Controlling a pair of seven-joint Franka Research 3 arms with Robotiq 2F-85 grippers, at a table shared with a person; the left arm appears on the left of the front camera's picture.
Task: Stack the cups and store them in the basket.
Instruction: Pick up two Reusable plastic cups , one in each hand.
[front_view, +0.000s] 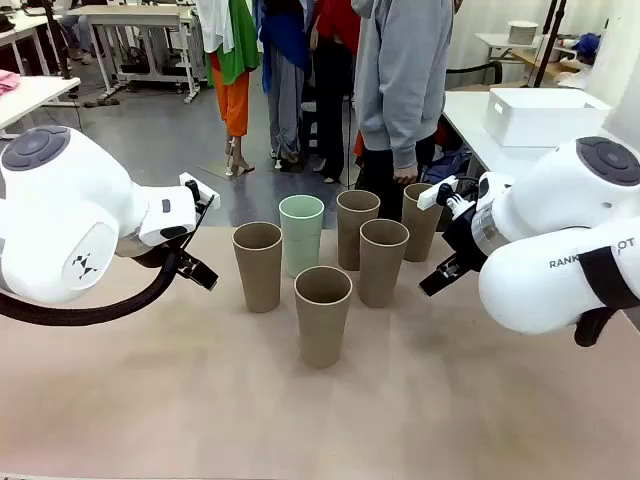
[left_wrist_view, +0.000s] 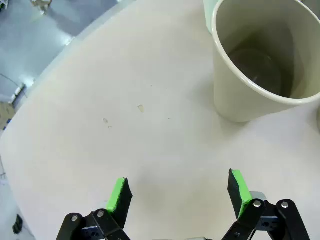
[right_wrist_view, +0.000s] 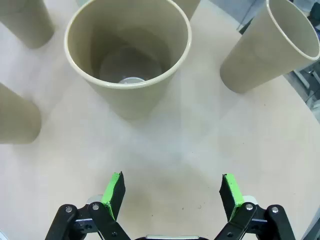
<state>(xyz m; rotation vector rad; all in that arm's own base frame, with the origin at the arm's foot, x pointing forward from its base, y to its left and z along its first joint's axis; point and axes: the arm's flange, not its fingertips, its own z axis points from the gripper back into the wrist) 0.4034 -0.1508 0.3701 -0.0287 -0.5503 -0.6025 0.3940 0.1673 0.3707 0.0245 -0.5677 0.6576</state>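
The cups (front_view: 323, 313) are found in a loose cluster at the middle of the table (front_view: 150, 400), toward its far edge: five tan ones and the mint-green cup (front_view: 301, 233), all upright with mouths up, each standing apart from or just beside its neighbour. None is seen nested in another. The basket (front_view: 545, 115) is set well apart from them, on a separate white surface (front_view: 475, 125) beyond the table's far right corner; its inside cannot be seen from this angle. The left gripper (left_wrist_view: 180, 192) is held wide and empty over bare tabletop at the cluster's left side, with a cup's rim just ahead of it. The right gripper (right_wrist_view: 172, 192) is likewise spread wide with nothing between its pads, and is aimed down at a tan cup on the cluster's right side. The task is judged to be at its very start: no stack has been built, no cup has been stored, and all six are left to be gathered and carried to the basket.
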